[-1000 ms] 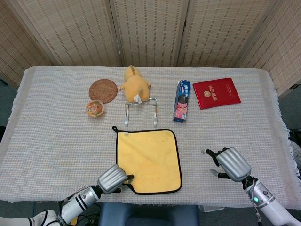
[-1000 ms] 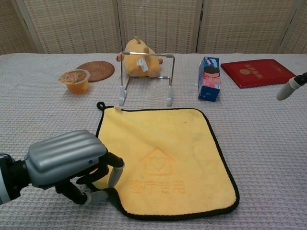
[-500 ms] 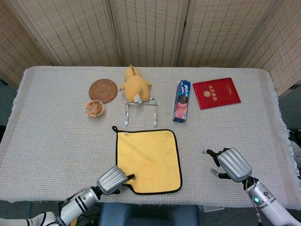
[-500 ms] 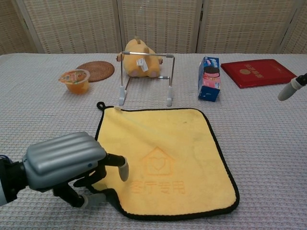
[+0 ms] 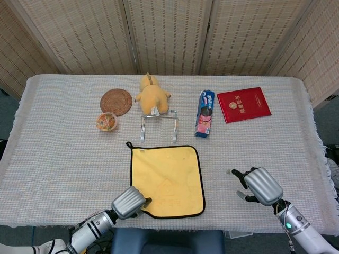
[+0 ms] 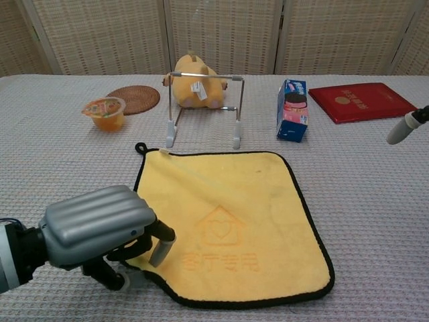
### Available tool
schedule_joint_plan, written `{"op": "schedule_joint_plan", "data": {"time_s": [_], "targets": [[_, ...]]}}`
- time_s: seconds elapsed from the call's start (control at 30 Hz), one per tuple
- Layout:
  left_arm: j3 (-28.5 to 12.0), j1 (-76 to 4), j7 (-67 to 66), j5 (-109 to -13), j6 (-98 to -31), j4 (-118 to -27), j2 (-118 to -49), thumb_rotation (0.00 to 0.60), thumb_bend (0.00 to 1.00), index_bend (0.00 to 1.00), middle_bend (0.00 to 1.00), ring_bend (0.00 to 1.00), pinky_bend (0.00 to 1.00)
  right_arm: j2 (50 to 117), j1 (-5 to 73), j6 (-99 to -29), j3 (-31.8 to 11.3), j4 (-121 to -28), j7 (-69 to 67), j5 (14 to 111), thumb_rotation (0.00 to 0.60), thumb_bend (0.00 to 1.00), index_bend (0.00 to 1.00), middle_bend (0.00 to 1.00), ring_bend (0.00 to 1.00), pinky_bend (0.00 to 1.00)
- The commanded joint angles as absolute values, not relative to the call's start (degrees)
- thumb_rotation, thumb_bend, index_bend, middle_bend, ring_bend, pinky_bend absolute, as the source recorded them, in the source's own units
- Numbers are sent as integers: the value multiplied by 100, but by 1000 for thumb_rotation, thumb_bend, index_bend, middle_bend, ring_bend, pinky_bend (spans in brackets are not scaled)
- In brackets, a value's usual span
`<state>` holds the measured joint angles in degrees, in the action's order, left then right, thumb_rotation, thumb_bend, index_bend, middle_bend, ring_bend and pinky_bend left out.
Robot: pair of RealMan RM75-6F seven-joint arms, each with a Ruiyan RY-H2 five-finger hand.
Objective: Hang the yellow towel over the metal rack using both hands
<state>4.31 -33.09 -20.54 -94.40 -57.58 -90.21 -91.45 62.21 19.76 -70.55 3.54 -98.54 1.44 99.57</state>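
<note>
The counter (image 5: 63,153) is covered with a pale woven cloth, and the yellow towel (image 5: 168,179) is seen lying flat on it near the front edge, its black hanging loop at the far left corner. The metal rack (image 5: 158,123) stands upright just behind the towel, apart from it, so nothing has been hung yet.

Over the last second the towel has not been shifted or lifted. Its near left corner has been worked on by the left robot hand (image 6: 100,231), which has been kept in nearly the same place. In the chest view its fingers (image 6: 161,243) are curled down at the black border of that corner; whether the cloth is truly pinched cannot be told, since the underside of the grasp is hidden.

The right robot hand (image 5: 258,185) has barely moved and is held well apart from the towel, to its right, with fingers spread and nothing in them.

The grasp stage is judged to be only beginning: one corner is being secured, and the opposite near corner has yet to be reached by the right robot hand before the lift.
</note>
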Motion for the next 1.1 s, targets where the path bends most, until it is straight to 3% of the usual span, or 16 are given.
{"op": "schedule_joint_plan", "data": {"time_s": [0.03,0.23,0.4,0.57,0.83,1.1], "targets": [[446,-3297,-2005,-9454,-5791,-9011,-9173,600,424,643,951,850,1000,6301,2037,-6978,413,-9823,150,10089,600,261,268,703,748,679],[465,-3290,-1841,-9506,-5887,-8978,-9190,600,424,647,965,862,1000,6588,2173,-6839,527,-9610,364,10462,600,260,282,751,795,824],[486,-3284,-1806,-9520,-5923,-8990,-9188,600,424,644,970,866,1000,6923,2234,-6799,547,-9317,529,10597,600,260,331,884,953,990],[465,-3285,-1838,-9481,-5927,-8996,-9194,600,423,642,970,866,1000,7238,2379,-6596,592,-9152,671,10722,600,231,357,930,999,1000],[458,-3267,-1891,-9431,-5953,-9019,-9188,600,416,643,970,866,1000,7771,2689,-6209,588,-8898,703,10766,600,213,435,969,1000,1000],[461,-3281,-1817,-9429,-5957,-9017,-9173,600,410,652,971,866,1000,8197,2889,-5948,654,-8617,561,10673,600,214,450,974,1000,1000]]}}
